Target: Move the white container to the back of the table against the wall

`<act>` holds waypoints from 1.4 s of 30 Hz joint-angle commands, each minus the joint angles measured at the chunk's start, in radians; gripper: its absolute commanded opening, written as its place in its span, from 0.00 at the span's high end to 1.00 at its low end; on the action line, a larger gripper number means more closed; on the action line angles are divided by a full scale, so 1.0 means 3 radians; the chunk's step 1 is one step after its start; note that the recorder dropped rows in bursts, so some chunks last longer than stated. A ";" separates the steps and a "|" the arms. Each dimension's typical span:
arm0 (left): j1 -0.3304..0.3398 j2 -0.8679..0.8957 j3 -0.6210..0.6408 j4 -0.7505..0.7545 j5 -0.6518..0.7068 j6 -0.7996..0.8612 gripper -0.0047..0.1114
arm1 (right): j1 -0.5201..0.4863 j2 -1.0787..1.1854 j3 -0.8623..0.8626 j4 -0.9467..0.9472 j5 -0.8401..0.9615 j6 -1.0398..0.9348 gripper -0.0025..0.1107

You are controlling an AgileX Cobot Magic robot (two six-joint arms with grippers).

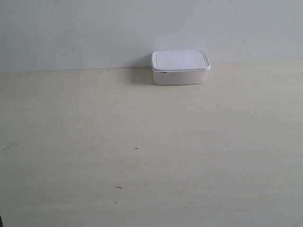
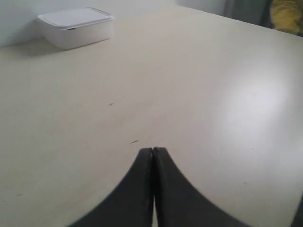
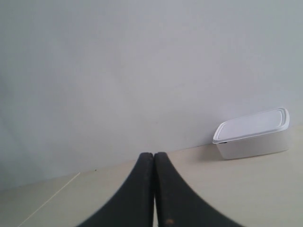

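Observation:
The white container (image 1: 180,67) stands upright with its lid on at the back of the table (image 1: 151,151), its rear edge against the wall (image 1: 94,28). Neither arm shows in the exterior view. My left gripper (image 2: 153,150) is shut with nothing in it, well above the tabletop and far from the white container (image 2: 75,27). My right gripper (image 3: 154,155) is also shut and empty, pointing at the wall (image 3: 142,71), with the white container (image 3: 253,134) off to one side and well apart from it.
A few tiny dark specks (image 1: 137,148) mark the tabletop. Beyond the table's far edge in the left wrist view sit something yellow (image 2: 287,15) and a grey shape (image 2: 246,10).

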 commanded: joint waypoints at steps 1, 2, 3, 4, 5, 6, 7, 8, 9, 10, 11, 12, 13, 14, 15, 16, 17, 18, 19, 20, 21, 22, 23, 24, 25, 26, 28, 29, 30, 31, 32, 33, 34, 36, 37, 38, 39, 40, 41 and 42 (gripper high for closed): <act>0.0631 -0.0020 0.0011 0.0007 -0.0015 0.0059 0.96 | 0.0005 -0.0017 0.0015 -0.0004 -0.0001 0.0016 0.98; 0.0727 -0.0020 0.0011 0.0007 -0.0015 0.0084 0.96 | 0.0005 -0.0017 0.0015 -0.0004 -0.0001 0.0016 0.98; 0.0892 -0.0020 0.0011 0.0007 -0.0015 0.0109 0.96 | 0.0005 -0.0017 0.0015 -0.0004 -0.0001 0.0016 0.98; 0.1059 -0.0020 0.0011 0.0007 -0.0015 0.0126 0.96 | 0.0005 -0.0017 0.0015 -0.0004 -0.0001 0.0016 0.98; 0.1234 -0.0020 0.0011 0.0007 -0.0020 0.0160 0.96 | 0.0005 -0.0017 0.0015 -0.0004 -0.0001 0.0016 0.98; 0.1408 -0.0020 0.0011 0.0007 -0.0020 0.0197 0.96 | 0.0005 -0.0017 0.0015 -0.0004 -0.0001 0.0016 0.98; 0.1588 -0.0020 0.0011 0.0007 -0.0020 0.0227 0.96 | 0.0005 -0.0017 0.0015 -0.0004 -0.0001 0.0016 0.98; 0.1768 -0.0020 0.0011 0.0007 -0.0020 0.0261 0.96 | 0.0005 -0.0017 0.0015 -0.0004 -0.0001 0.0016 0.98; 0.1910 -0.0020 0.0011 0.0007 -0.0020 0.0285 0.96 | 0.0005 -0.0017 0.0015 -0.0004 -0.0001 0.0016 0.98; 0.2113 -0.0020 0.0011 0.0007 -0.0020 0.0304 0.96 | 0.0005 -0.0017 0.0015 -0.0004 -0.0001 0.0016 0.98; 0.2240 -0.0020 0.0011 0.0007 -0.0020 0.0342 0.96 | 0.0005 -0.0017 0.0015 -0.0004 -0.0001 0.0016 0.98; 0.2394 -0.0020 0.0011 0.0007 -0.0020 0.0380 0.96 | 0.0005 -0.0017 0.0015 -0.0004 -0.0001 0.0016 0.98; 0.2508 -0.0020 0.0011 0.0007 -0.0020 0.0402 0.96 | 0.0005 -0.0017 0.0015 -0.0004 -0.0001 0.0016 0.98; 0.2671 -0.0020 0.0011 0.0007 -0.0013 0.0427 0.96 | 0.0005 -0.0017 0.0015 -0.0004 -0.0001 0.0016 0.98; 0.2767 -0.0020 0.0011 0.0007 -0.0013 0.0435 0.96 | 0.0005 -0.0017 0.0015 -0.0004 -0.0001 0.0016 0.98; 0.2875 -0.0020 0.0011 0.0007 -0.0013 0.0442 0.96 | 0.0005 -0.0017 0.0015 -0.0004 -0.0001 0.0016 0.98; 0.2967 -0.0020 0.0011 0.0000 -0.0013 0.0436 0.96 | 0.0005 -0.0017 0.0015 -0.0004 -0.0001 0.0016 0.98; 0.3022 -0.0020 0.0011 -0.0025 -0.0013 0.0436 0.96 | 0.0005 -0.0017 0.0015 -0.0004 -0.0001 0.0016 0.98; 0.3071 -0.0020 0.0011 -0.0031 -0.0013 0.0436 0.96 | 0.0005 -0.0017 0.0015 -0.0004 -0.0001 0.0016 0.98; 0.3093 -0.0020 0.0011 -0.0031 -0.0013 0.0421 0.96 | 0.0005 -0.0017 0.0015 -0.0004 -0.0001 0.0016 0.98; 0.3093 -0.0020 0.0011 -0.0049 -0.0013 0.0420 0.96 | 0.0005 -0.0017 0.0015 -0.0004 -0.0001 0.0016 0.98; 0.3093 -0.0020 0.0011 -0.0064 -0.0013 0.0414 0.96 | 0.0005 -0.0017 0.0015 -0.0004 -0.0001 0.0016 0.98; 0.3093 -0.0020 0.0011 -0.0100 -0.0013 0.0415 0.96 | 0.0005 -0.0017 0.0015 -0.0004 -0.0001 0.0016 0.98; 0.3093 -0.0020 0.0011 -0.0117 -0.0013 0.0415 0.96 | 0.0005 -0.0017 0.0015 -0.0004 -0.0001 0.0016 0.98; 0.3093 -0.0020 0.0011 -0.0121 -0.0013 0.0415 0.96 | 0.0005 -0.0017 0.0015 -0.0004 -0.0001 0.0016 0.98; 0.3093 -0.0020 0.0011 -0.0121 -0.0013 0.0415 0.96 | 0.0005 -0.0017 0.0015 -0.0004 -0.0001 0.0016 0.98; 0.3093 -0.0020 0.0011 -0.0130 -0.0013 0.0415 0.96 | 0.0005 -0.0017 0.0015 -0.0004 -0.0001 0.0016 0.98; 0.3093 -0.0020 0.0011 -0.0130 -0.0013 0.0415 0.96 | 0.0005 -0.0017 0.0015 -0.0004 -0.0001 0.0016 0.98; 0.3093 -0.0020 0.0011 -0.0129 -0.0013 0.0435 0.96 | 0.0005 -0.0017 0.0015 -0.0004 -0.0001 0.0016 0.98; 0.3093 -0.0020 0.0011 -0.0121 -0.0013 0.0442 0.96 | 0.0005 -0.0017 0.0015 -0.0004 -0.0001 0.0016 0.98; 0.3093 -0.0020 0.0011 -0.0121 -0.0013 0.0442 0.96 | 0.0005 -0.0017 0.0015 -0.0004 -0.0001 0.0016 0.98; 0.3093 -0.0020 0.0011 -0.0121 -0.0013 0.0442 0.96 | 0.0005 -0.0017 0.0015 -0.0004 -0.0001 0.0016 0.98; 0.3093 -0.0020 0.0011 -0.0121 -0.0013 0.0442 0.96 | 0.0005 -0.0017 0.0015 -0.0004 -0.0001 0.0016 0.98; 0.3093 -0.0020 0.0011 -0.0121 -0.0013 0.0442 0.96 | 0.0005 -0.0017 0.0015 -0.0004 -0.0001 0.0016 0.98; 0.3093 -0.0020 0.0011 -0.0121 -0.0013 0.0442 0.96 | 0.0005 -0.0017 0.0015 -0.0004 -0.0001 0.0016 0.98; 0.3093 -0.0020 0.0011 -0.0121 -0.0013 0.0442 0.96 | 0.0005 -0.0017 0.0015 -0.0004 -0.0001 0.0016 0.98; 0.3093 -0.0020 0.0011 -0.0121 -0.0013 0.0442 0.96 | 0.0005 -0.0017 0.0015 -0.0004 -0.0001 0.0016 0.98; 0.3093 -0.0020 0.0011 -0.0121 -0.0013 0.0449 0.96 | 0.0005 -0.0017 0.0015 -0.0004 -0.0001 0.0016 0.98; 0.3093 -0.0020 0.0011 -0.0121 -0.0013 0.0449 0.96 | 0.0005 -0.0017 0.0015 -0.0004 -0.0001 0.0016 0.98; 0.3093 -0.0020 0.0011 -0.0121 -0.0013 0.0449 0.96 | 0.0005 -0.0017 0.0015 -0.0004 -0.0001 0.0016 0.98</act>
